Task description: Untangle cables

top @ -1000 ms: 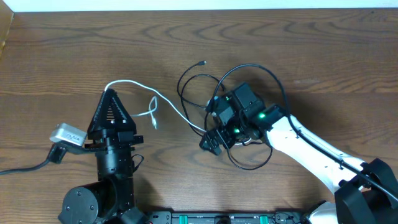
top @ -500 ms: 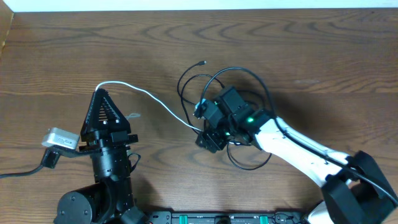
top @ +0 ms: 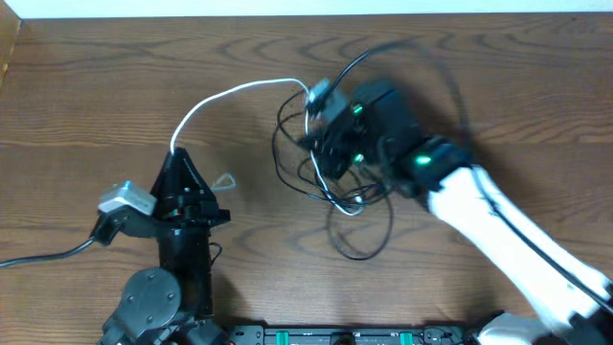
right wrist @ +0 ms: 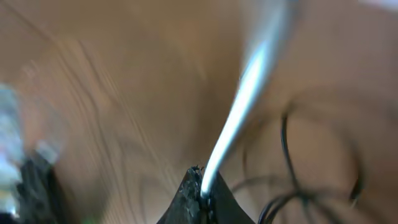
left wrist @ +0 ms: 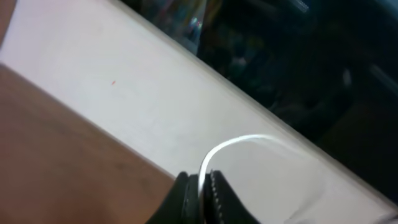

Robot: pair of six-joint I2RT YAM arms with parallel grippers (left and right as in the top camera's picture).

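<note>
A white cable (top: 230, 96) arcs over the wooden table between my two grippers. My left gripper (top: 177, 155) is shut on one part of it; in the left wrist view the white cable (left wrist: 239, 142) rises from between the closed fingertips (left wrist: 217, 200). My right gripper (top: 312, 98), blurred by motion, is shut on the cable's other part; the right wrist view shows the white cable (right wrist: 245, 93) leaving its closed tips (right wrist: 186, 194). Black cables (top: 335, 192) lie looped and tangled under and beside the right gripper, also seen as black cables (right wrist: 292, 190). A loose white cable end (top: 223, 179) lies right of the left gripper.
A pale strip (top: 192, 9) runs along the table's far edge. The left arm's thick black lead (top: 43, 257) trails off to the left. The white right arm (top: 508, 240) crosses the table's right side. A dark rail (top: 345, 335) sits at the front edge.
The right gripper has shut on the white cable and swung toward the far edge, dragging the black loops. The left gripper barely moved, still holding, and the white cable now arcs between them.
</note>
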